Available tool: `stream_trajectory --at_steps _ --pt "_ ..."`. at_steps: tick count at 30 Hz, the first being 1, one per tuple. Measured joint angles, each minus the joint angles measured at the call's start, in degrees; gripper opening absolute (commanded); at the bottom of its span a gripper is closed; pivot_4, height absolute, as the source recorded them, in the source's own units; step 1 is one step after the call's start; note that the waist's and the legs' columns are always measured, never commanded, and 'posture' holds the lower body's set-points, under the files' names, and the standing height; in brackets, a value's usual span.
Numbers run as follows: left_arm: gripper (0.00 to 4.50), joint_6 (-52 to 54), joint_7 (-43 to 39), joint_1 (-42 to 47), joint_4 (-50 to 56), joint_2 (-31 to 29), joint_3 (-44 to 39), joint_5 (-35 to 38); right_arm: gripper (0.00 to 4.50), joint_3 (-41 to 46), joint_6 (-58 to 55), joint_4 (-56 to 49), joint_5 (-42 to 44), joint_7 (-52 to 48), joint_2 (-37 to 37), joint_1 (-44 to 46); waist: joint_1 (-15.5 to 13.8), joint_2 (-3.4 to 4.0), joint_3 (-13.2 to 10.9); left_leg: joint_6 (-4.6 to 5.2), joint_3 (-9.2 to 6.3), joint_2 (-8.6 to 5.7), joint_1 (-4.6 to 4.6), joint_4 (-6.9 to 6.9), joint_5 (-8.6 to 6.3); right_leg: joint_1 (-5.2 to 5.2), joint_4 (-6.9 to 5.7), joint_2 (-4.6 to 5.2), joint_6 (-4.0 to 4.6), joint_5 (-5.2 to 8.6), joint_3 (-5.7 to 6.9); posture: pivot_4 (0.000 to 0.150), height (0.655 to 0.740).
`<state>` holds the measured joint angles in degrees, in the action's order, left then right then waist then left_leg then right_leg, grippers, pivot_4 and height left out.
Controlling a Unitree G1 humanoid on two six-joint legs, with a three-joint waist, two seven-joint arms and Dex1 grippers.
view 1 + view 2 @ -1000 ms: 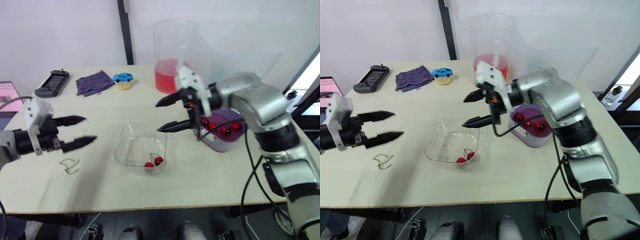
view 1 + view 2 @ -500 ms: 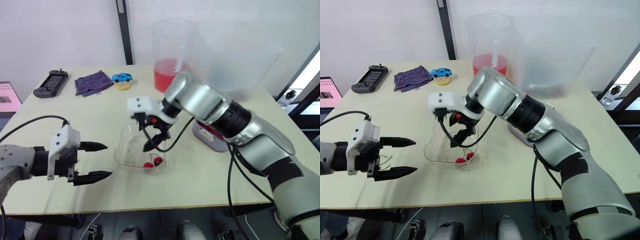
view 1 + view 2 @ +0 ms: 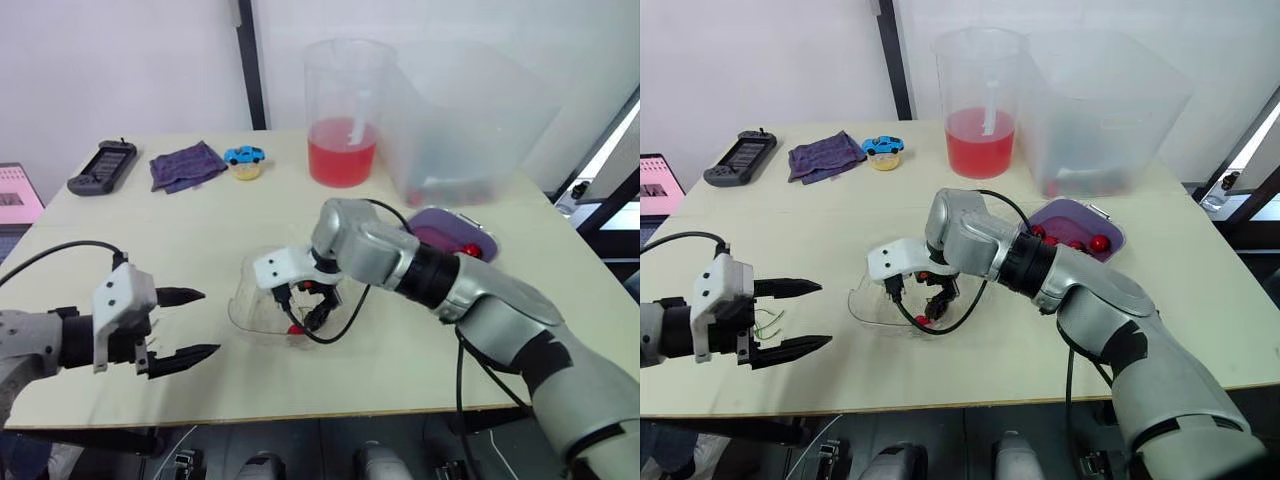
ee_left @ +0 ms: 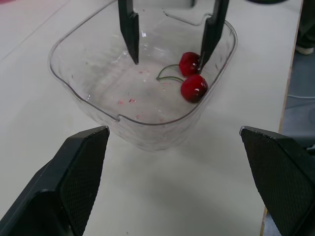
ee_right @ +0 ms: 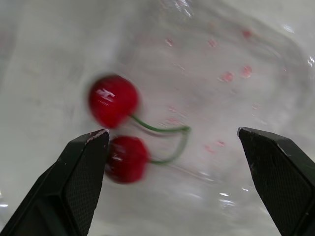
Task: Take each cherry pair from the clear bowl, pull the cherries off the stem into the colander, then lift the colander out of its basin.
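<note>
One cherry pair [image 4: 193,88] is seen lying on the floor of the clear bowl [image 4: 74,83], its two red cherries side by side and joined by a curved green stem. The bowl is set on the table [image 3: 200,230] just below the centre of the head views.

The right gripper [image 4: 169,64] is lowered into the bowl with its two black fingers spread wide. The pair is bracketed between them, and one fingertip is placed right against a cherry, though contact cannot be confirmed. Nothing is pinched.

The left gripper [image 3: 826,314] is held at the lower left of the head views, apart from the bowl. Its fingers are likewise spread and pointed toward the bowl, and nothing is held in them. A few loose stems [image 3: 765,322], thin and green, are seen on the table beside that gripper's fingers.

The purple colander [image 3: 437,220] is found to the right of the bowl, right of centre, partly covered by the right arm. Several red cherries are seen inside it.

Along the upper part of the head views, a clear pitcher [image 3: 341,150] partly filled with red liquid is placed above centre, with a large clear tub [image 3: 1110,110] just to its right. Toward the upper left, a small blue toy car [image 3: 245,155], a crumpled purple cloth [image 3: 186,165] and a dark handheld controller [image 3: 103,166] are laid in a row.
</note>
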<state>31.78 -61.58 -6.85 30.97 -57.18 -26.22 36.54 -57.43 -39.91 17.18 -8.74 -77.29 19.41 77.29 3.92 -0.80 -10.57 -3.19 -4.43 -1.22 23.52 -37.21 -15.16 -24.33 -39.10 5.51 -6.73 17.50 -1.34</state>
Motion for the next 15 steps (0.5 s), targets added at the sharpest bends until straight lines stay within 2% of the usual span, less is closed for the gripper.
stream_trajectory --at_steps 7,15 --pt "4.48 -0.01 0.8 -0.11 0.76 0.0 0.07 -0.39 4.5 0.17 5.42 5.56 -5.27 1.11 -2.33 -0.81 0.16 0.01 -0.01 0.0 0.0 0.02 0.0 0.03 0.0 -0.02 0.0 -0.03 0.0 0.0 0.0 0.15 0.7337" --pt "4.48 0.03 0.74 1.84 0.05 -0.12 1.03 -0.66 4.5 3.98 5.26 6.66 -6.28 -0.58 -4.17 -0.78 -0.02 0.0 0.0 -0.01 -0.01 -0.01 0.0 0.01 0.01 0.01 0.0 -0.01 0.01 0.0 0.01 0.15 0.7337"
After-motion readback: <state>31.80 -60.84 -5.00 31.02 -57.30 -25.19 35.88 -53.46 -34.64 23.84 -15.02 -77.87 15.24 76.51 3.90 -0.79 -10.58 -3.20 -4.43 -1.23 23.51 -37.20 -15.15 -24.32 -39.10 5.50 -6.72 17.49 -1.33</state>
